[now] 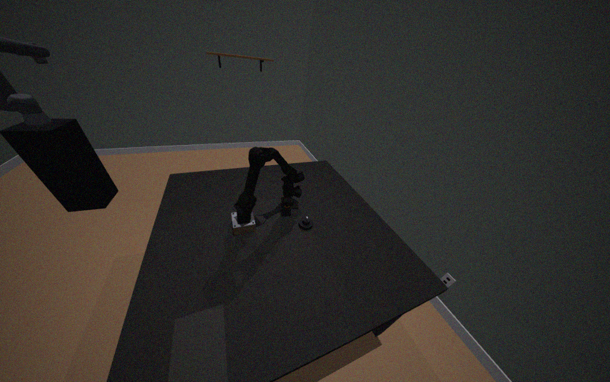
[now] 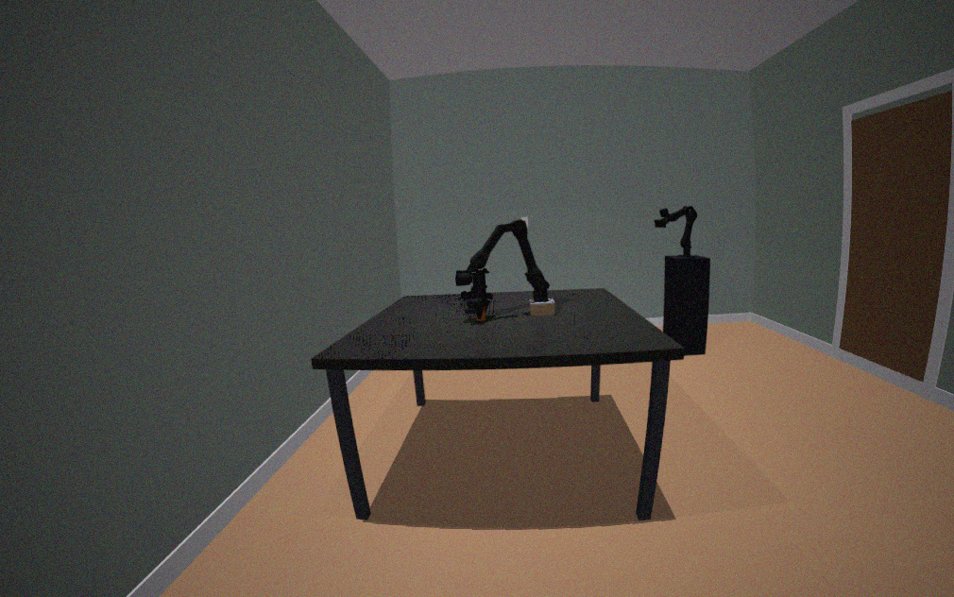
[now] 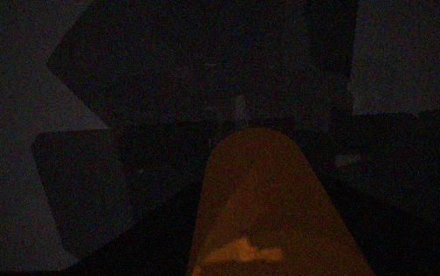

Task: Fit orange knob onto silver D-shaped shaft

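wrist: pincer [image 1: 286, 212] [image 2: 481, 315] [image 3: 257, 189] | part-open, pinched on orange knob [image 2: 484, 314] [image 3: 266, 196] | pedestal [image 1: 305, 224] apart, shaft bare

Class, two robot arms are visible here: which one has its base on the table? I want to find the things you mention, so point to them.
The arm with the pale, low base block [image 1: 243, 229] [image 2: 542, 308]; the other stands on a tall black pillar [image 1: 63, 166] [image 2: 686, 306].

Blk arm [image 1: 253, 180] bent over dark tbl [image 1: 287, 279], jaws [image 1: 286, 212] low near round pedestal [image 1: 305, 224], shaft [image 1: 307, 218] bare
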`<action>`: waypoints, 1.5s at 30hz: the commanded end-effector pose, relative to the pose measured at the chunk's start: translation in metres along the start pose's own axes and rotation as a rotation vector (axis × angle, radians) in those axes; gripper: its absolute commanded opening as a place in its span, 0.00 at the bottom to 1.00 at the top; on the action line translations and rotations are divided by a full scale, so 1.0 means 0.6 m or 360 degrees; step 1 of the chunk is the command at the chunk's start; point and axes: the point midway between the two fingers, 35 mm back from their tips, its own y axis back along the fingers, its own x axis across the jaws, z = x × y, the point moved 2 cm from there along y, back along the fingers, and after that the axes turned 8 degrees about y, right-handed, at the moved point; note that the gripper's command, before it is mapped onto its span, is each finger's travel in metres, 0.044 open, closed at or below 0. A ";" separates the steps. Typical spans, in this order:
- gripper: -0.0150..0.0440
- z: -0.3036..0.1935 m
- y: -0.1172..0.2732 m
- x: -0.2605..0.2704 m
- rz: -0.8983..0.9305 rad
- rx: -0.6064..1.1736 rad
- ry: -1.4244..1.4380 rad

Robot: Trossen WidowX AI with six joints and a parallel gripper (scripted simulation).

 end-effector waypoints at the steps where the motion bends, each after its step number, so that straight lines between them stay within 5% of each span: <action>1: 0.48 0.000 0.000 0.000 0.0000 0.0001 0.0000; 5: 0.65 0.000 0.000 0.000 0.0000 0.0001 0.0000; 21: 0.66 0.000 0.000 0.000 0.0000 0.0001 0.0000; 29: 1.00 -0.001 0.136 0.001 -0.0004 -0.0008 -0.0007; 45: 1.00 0.002 0.104 0.001 -0.0004 -0.0008 -0.0007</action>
